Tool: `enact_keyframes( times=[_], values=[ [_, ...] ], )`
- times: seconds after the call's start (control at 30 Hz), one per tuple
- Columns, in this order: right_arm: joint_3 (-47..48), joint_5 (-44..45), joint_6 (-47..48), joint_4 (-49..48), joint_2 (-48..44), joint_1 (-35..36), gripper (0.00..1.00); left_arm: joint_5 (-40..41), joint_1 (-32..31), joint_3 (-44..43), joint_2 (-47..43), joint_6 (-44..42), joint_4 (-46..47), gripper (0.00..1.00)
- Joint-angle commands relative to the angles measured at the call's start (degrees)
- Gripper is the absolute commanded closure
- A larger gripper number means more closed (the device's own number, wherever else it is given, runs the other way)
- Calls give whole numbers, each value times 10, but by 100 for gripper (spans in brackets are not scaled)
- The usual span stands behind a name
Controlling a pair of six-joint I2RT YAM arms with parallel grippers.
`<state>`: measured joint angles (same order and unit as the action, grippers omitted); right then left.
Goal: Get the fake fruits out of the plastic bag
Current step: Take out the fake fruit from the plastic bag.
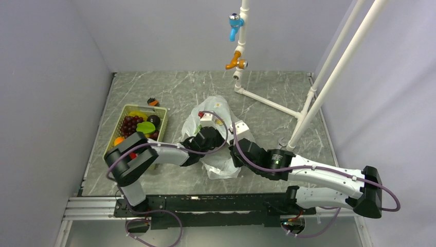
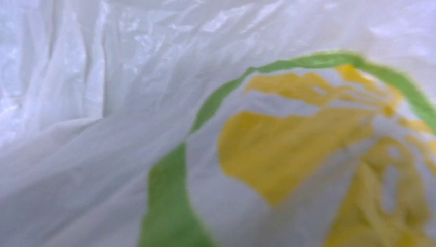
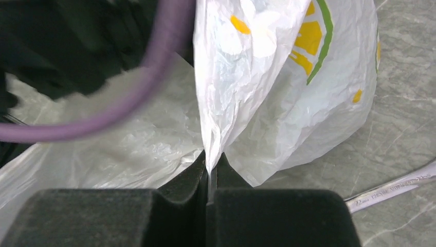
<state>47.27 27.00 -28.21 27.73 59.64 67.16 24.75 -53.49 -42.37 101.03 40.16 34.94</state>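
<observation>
The plastic bag (image 1: 220, 165) lies crumpled at the table's middle, white with yellow lemon prints. My left gripper (image 1: 207, 138) reaches into the bag's mouth from the left, and its fingers are hidden by the film. The left wrist view shows only bag film (image 2: 103, 103) with a lemon print right against the lens. My right gripper (image 1: 236, 150) holds the bag's right edge. In the right wrist view its jaws (image 3: 210, 165) are shut on a thin fold of the bag (image 3: 267, 103). Something red shows inside the bag. Purple grapes (image 1: 129, 125) and green, yellow and orange fruits lie in the tray.
A cream tray (image 1: 160, 110) with several fruits stands left of the bag. A small orange and black object (image 1: 152, 102) lies behind it. White pipes (image 1: 267, 103) with taps stand at the back right. A metal wrench (image 3: 396, 188) lies right of the bag.
</observation>
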Motion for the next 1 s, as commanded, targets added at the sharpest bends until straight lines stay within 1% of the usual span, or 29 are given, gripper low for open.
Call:
enact_keyframes(
  times=[0.0,0.07,0.1,0.3,0.43,0.53,0.6,0.77,0.87,0.97],
  values=[
    [-19,22,3,-11,-22,2,100,-90,13,-12,-90,11,-88,87],
    [-25,27,6,-12,-25,2,100,-120,13,-11,-116,19,-123,92],
    [-28,30,9,-13,-26,2,100,-134,13,-5,-130,22,-131,93],
    [-36,58,21,-14,-33,-4,100,-206,13,21,-210,23,-197,95],
    [-46,63,25,-21,-45,-15,100,-256,14,48,-271,34,-236,96],
    [-50,60,30,-24,-48,-20,100,-287,14,85,-328,41,-237,96],
    [-51,60,32,-24,-45,-23,100,-293,14,111,-373,44,-236,96],
    [-53,61,37,-24,-45,-30,100,-300,17,153,-487,46,-273,95],
    [-52,57,36,-25,-46,-33,100,-338,19,166,-525,36,-281,93],
    [-50,42,37,-32,-45,-33,100,-374,20,161,-527,27,-287,92]
  ],
)
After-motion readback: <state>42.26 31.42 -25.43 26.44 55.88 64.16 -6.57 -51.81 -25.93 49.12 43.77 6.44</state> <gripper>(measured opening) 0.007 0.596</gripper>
